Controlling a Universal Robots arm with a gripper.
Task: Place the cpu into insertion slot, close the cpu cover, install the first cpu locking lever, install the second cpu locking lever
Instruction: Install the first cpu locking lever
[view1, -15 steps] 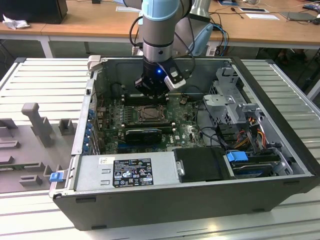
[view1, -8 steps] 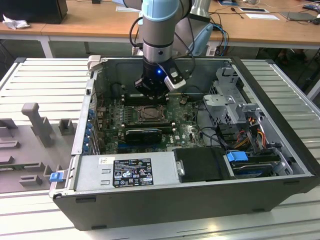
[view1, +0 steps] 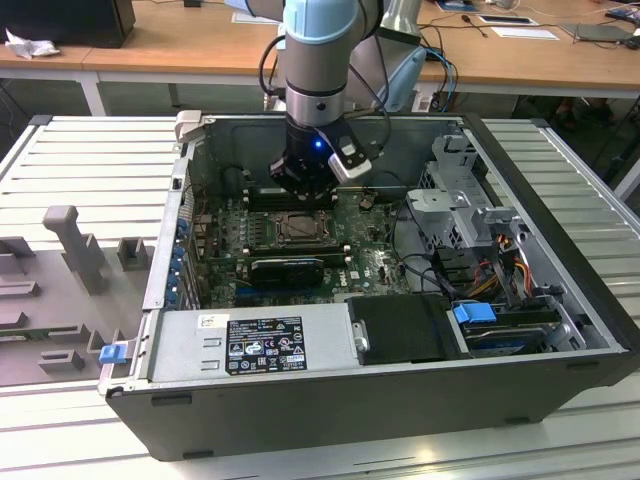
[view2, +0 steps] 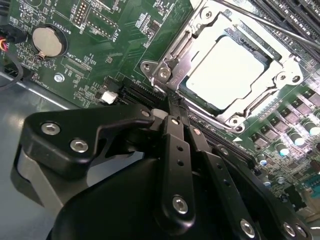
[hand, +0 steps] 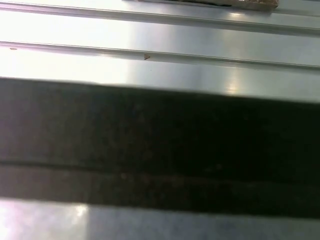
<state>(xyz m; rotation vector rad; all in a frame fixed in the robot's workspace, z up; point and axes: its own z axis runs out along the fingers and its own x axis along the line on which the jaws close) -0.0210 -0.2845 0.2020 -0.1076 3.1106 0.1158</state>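
- My black, bolt-studded gripper (view2: 175, 107) hangs inside the open dark-grey computer case (view1: 560, 330), just beside one edge of the insertion slot (view2: 167, 90). In the second wrist view the fingers (view2: 176, 145) lie pressed together, with nothing pinched between them that I can see.
- The cpu (view2: 227, 70), a small flat square chip with a pale silvery face, lies flat in the insertion slot, so I judge the first step done.
- The cpu cover (view2: 277, 80), a thin silver-grey metal frame plate with a big central window, looks folded down around the chip: the second step looks done too.
- A thin metal rod (view2: 270, 22) runs along the far side of the socket; I take it for a locking lever, but cannot tell whether it is latched. I judge the lever steps to be in hand or still open.
- Surface: green motherboard (view2: 100, 60) with a round silver coin cell (view2: 47, 40); the case rests on a ribbed pale-grey metal table (view1: 90, 160).
- Room: grey moulded fixtures (view1: 65, 240) on the exterior view's left, a wooden desk (view1: 190, 40) behind, and a grey power supply box (view1: 250, 340) at the case's near side.
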